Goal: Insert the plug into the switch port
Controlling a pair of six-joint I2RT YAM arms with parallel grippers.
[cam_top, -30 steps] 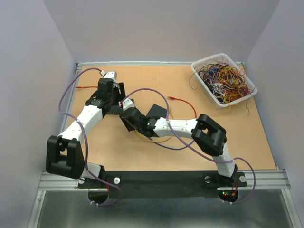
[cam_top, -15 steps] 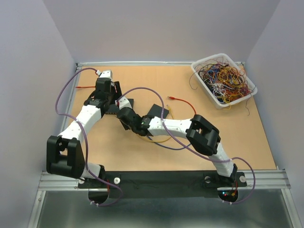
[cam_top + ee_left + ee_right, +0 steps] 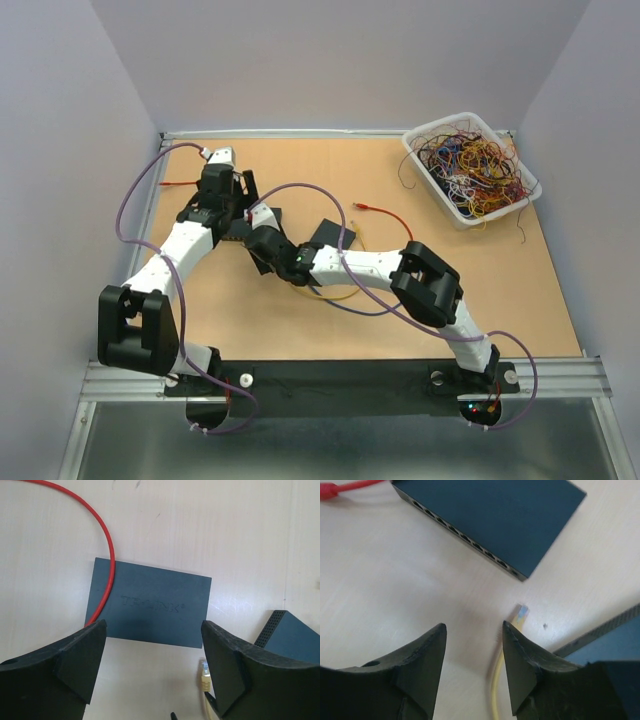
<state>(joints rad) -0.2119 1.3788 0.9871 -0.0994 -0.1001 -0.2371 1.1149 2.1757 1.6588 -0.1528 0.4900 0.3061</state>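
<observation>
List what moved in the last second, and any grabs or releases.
The right arm stretched further left, carrying the right claw toward the switch and the yellow plug lying in front of it. The left claw edged slightly toward the far side. Nothing was grabbed or released; both claws are open and empty. Switch, red cable and wire bin stayed put.

Your switch, a flat dark box, lies just ahead of the right gripper, its row of ports facing the spread fingers. The clear-tipped plug on its yellow cable lies loose beside one fingertip, aimed at the switch's near corner, not touching it.
</observation>
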